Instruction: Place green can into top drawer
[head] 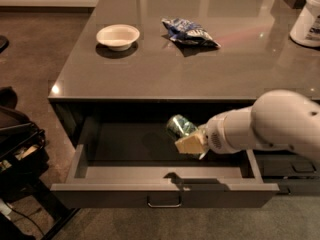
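The green can [180,127] is tilted on its side inside the open top drawer [165,191], held by my gripper [189,142]. The gripper's pale fingers [189,144] are shut on the can's lower end, a little above the drawer floor, right of its middle. My white arm [265,126] reaches in from the right over the drawer's right side. The drawer is pulled fully out, with its small silver bar handle [164,203] at the front centre.
A white bowl [118,36] and a blue-and-white snack bag [189,32] lie on the grey tabletop [200,69]. A white container [307,19] stands at the far right. Dark bags [17,144] sit on the floor left of the drawer. Narrower drawers [295,169] are at the right.
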Tool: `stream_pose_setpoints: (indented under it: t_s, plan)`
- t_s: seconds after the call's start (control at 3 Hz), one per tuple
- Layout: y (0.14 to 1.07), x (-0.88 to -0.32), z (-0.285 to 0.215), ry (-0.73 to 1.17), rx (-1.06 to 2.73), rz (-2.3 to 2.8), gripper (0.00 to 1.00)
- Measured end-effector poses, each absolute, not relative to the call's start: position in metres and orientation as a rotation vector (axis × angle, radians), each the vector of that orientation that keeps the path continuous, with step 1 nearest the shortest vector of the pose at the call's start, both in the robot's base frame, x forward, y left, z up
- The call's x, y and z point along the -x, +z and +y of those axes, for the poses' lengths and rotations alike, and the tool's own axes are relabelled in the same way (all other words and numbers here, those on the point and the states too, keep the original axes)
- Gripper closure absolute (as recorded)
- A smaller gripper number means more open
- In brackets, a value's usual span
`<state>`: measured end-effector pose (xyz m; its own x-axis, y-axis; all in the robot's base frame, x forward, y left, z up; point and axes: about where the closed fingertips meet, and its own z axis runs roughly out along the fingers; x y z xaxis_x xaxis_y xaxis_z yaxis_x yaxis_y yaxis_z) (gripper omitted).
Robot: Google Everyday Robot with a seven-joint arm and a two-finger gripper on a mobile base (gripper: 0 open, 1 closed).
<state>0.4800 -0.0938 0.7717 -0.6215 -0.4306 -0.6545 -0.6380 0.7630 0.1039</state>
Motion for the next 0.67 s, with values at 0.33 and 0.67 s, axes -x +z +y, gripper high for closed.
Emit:
stream_pose_setpoints:
  t_s: [0.33, 0.67]
  plan:
    - [0.715, -0.492, -0.112, 0.46, 0.693, 2.385, 1.0]
    - [0.669, -0.513, -0.119, 0.503, 0.669, 2.406, 1.0]
